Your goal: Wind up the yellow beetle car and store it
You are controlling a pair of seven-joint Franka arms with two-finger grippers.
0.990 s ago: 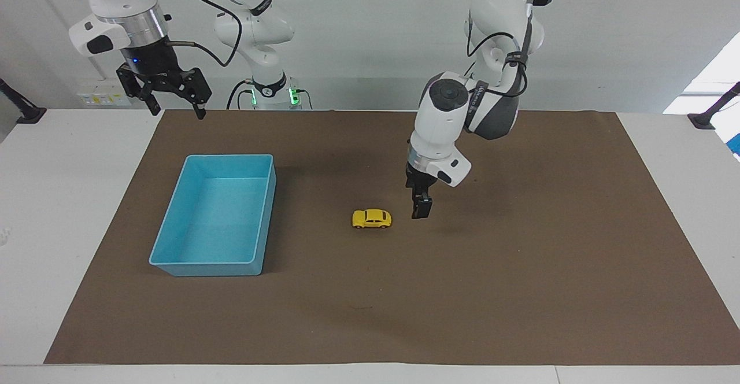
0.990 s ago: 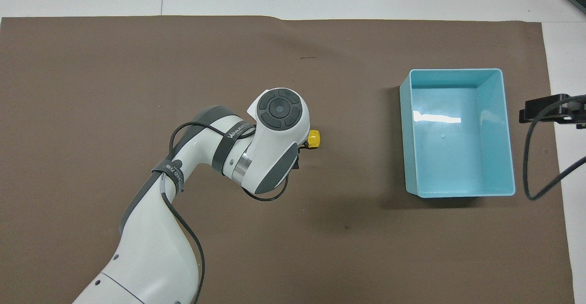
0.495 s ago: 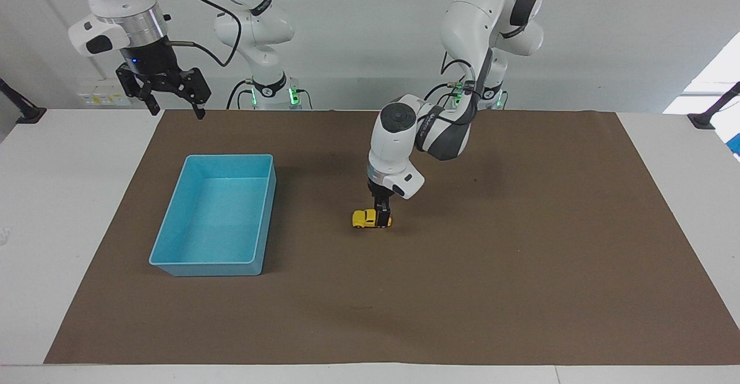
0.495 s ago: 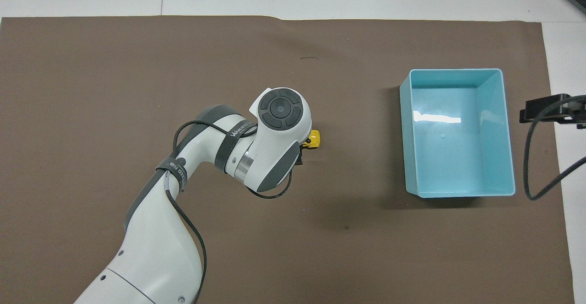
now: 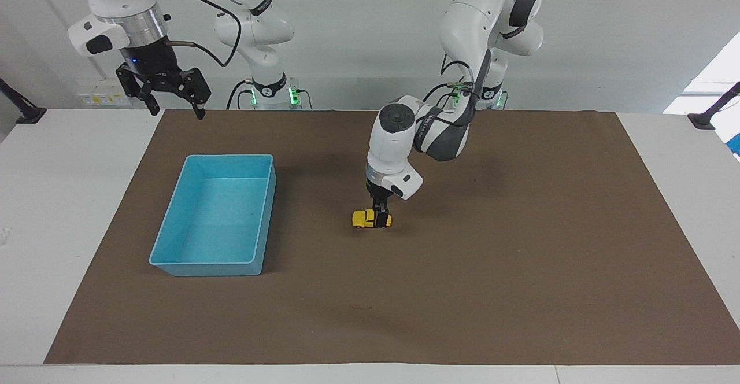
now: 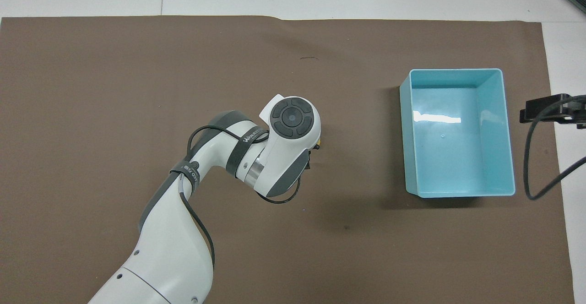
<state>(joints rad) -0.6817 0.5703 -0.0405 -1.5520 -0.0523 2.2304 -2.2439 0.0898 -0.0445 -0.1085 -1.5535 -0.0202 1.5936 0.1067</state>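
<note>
Now note the change: a second ago the left gripper (image 5: 381, 220) hung beside the yellow beetle car (image 5: 365, 218); it has since come down over the car's end toward the left arm's side. Its fingers straddle the body, spread and not yet clamped. The car sits on the brown mat (image 5: 520, 268), wheels down, well apart from the blue bin (image 5: 263, 222). Expect closure next, then winding. The right gripper (image 5: 170, 103) waits, fingers spread, raised near the robots' edge of the mat.
</note>
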